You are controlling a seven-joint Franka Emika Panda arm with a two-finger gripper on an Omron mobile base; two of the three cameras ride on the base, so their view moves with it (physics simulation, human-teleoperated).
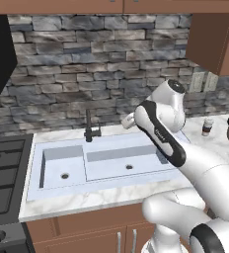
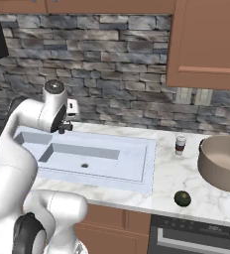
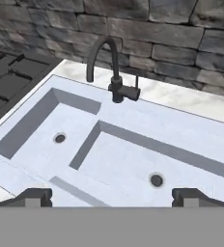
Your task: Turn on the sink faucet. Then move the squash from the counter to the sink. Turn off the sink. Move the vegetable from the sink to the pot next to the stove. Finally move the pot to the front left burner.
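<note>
A: Hand view first, read left to right. Where was the sink faucet (image 3: 113,72) relative to the gripper (image 3: 112,197)?

B: The stove (image 3: 10,79) grates occupied the far left. The faucet stood ahead of the gripper, at the far rim of the sink (image 3: 32,166), roughly in line with the divider between the small bowl on the left and the large bowl on the right. The finger tips (image 3: 34,197) stood far apart with nothing between them, so the gripper was wide and empty. The gripper hung over the near part of the sink, well apart from the faucet.

A: Long axis of the faucet?

B: Upright post, with a curved spout arching toward the stove side and a short lever block projecting to the right at the base. In my judgement, the coming move turned on that lever: the approach would run forward across the basin.

A: Materials?

B: Faucet: slim dark metal, matte. Sink: pale bluish-white, smooth, each bowl with a round drain. No water was visible.

A: Right base view, left to right?

B: The sink sat in the counter (image 2: 166,171), white marble with grey veining. Right of it stood a small jar (image 2: 180,145). The squash (image 2: 182,199), a round dark green ball, lay near the front edge. The pot (image 2: 221,163), wide brownish-grey metal with a thick rim, stood at the far right.
</note>
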